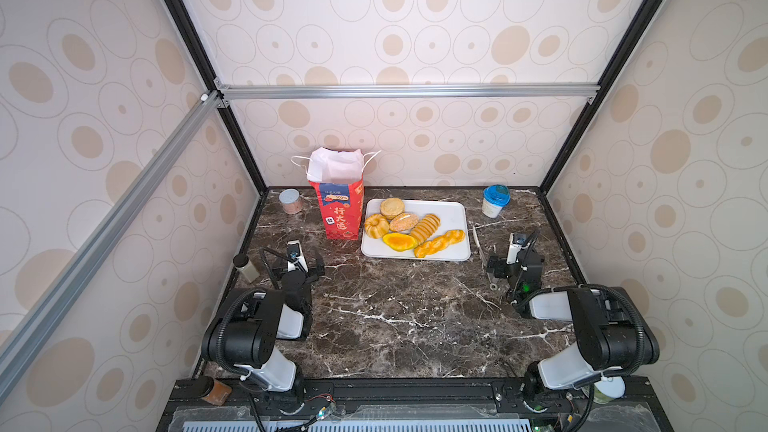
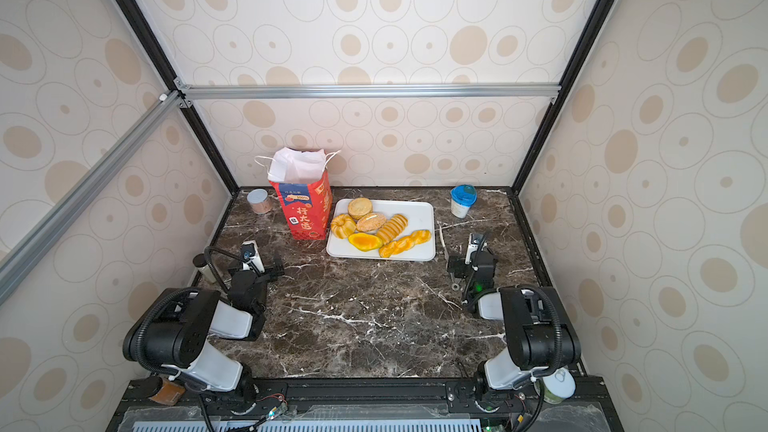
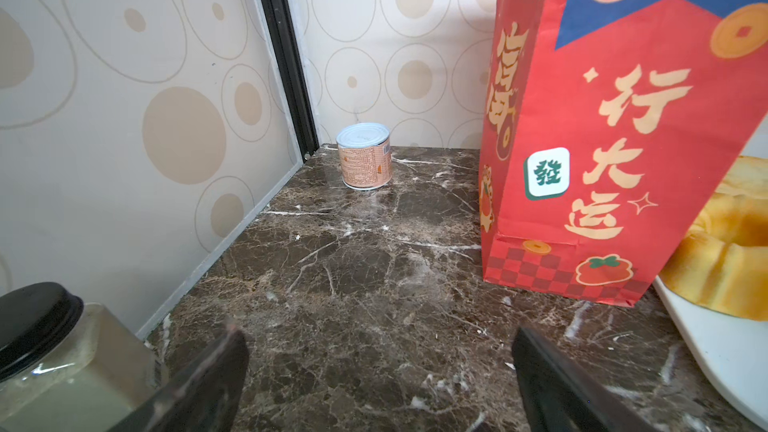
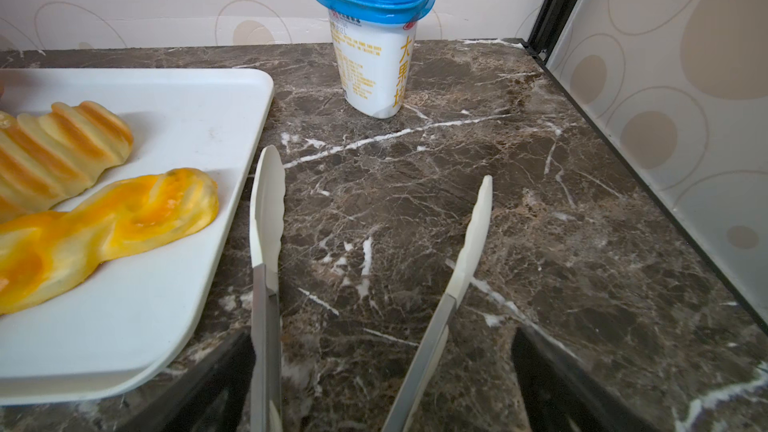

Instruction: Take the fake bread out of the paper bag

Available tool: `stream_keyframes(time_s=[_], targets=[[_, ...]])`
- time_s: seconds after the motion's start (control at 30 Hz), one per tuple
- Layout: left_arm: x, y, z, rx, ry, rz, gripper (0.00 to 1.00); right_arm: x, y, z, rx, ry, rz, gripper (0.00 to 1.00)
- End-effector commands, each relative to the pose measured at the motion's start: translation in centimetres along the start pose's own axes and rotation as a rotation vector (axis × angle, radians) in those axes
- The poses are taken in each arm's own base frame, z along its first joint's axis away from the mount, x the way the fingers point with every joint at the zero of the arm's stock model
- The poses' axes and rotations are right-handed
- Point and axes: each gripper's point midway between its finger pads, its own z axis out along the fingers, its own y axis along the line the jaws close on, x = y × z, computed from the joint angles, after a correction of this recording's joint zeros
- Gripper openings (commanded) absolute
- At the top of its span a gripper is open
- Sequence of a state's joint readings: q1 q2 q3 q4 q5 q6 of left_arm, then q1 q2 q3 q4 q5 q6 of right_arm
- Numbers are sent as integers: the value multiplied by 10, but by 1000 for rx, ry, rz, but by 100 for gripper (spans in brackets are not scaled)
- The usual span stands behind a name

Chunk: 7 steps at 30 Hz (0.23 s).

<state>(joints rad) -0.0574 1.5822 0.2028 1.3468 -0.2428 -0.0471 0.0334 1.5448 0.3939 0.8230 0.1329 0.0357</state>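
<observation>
Grippers first. Left gripper (image 3: 377,330), low centre of the left wrist view: spread wide, empty, only bare worktop (image 3: 353,243) between the black fingers (image 3: 208,376). Lower left, just beside it, glass jar (image 3: 75,363) with black lid. Further up the frame, small can (image 3: 365,157) near the corner post. Right side of the frame, paper bag (image 3: 582,139): red, upright on the worktop, its base just beside the white tray (image 3: 727,359).

Right gripper (image 4: 382,334), bottom of the right wrist view: released as well, straddling tongs (image 4: 266,218) lying open on the marble. One tong arm right beside a finger, clear gap at the other. Left of the tongs, tray corner; top of the frame, blue-lidded cup (image 4: 374,35).

Over to a top view: fake bread (image 1: 411,226), six pieces out on the tray, centre frame, right of the bag. Round flat bun (image 1: 392,207) uppermost, ring cake (image 1: 376,225) at the left edge, seeded oval (image 1: 404,222) and ridged loaf (image 1: 425,227) in the middle, orange-yellow oval (image 1: 400,241) and braided twist (image 1: 439,243) along the lower edge. Bag mouth open, white lining showing, cord handles splayed to both sides.
</observation>
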Motion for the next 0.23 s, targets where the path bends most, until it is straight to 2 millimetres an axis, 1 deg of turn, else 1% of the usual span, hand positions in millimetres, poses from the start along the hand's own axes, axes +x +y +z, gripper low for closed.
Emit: stream_keyframes(time_s=[0.0, 0.2], targets=[[-11, -3, 4, 10, -37, 11, 100, -8, 1, -1, -4, -20, -11, 100], [-13, -2, 2, 11, -45, 8, 100, -8, 1, -1, -4, -21, -11, 100]])
